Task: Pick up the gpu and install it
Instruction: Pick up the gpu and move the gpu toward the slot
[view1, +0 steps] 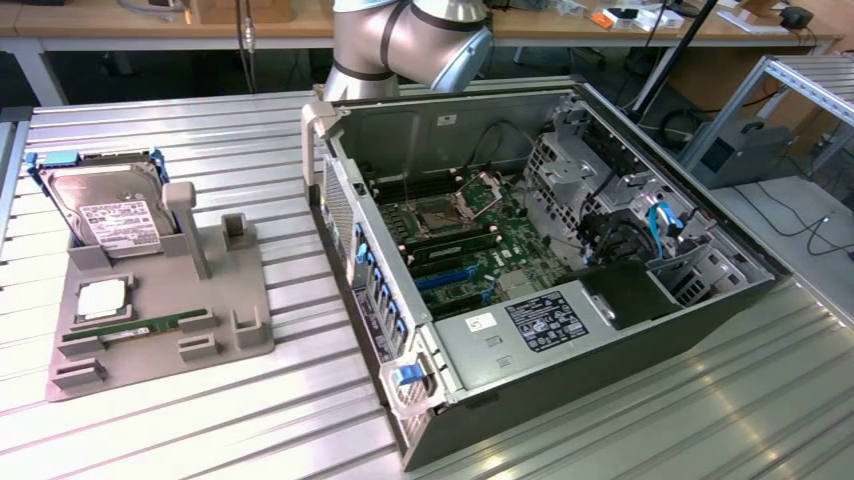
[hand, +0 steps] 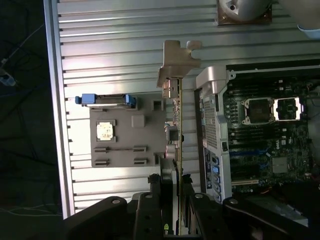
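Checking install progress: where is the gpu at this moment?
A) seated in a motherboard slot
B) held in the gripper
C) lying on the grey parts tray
B: in the wrist view the gripper is clamped on the gpu, seen edge-on with its metal bracket at the far end.

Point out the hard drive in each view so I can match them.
Exterior view: the hard drive leans at the far end of the gray holder, toward the exterior view's left.
Wrist view: hard drive edge-on at one end of the holder, blue tabs either side.
Shared landmark: the open computer case.
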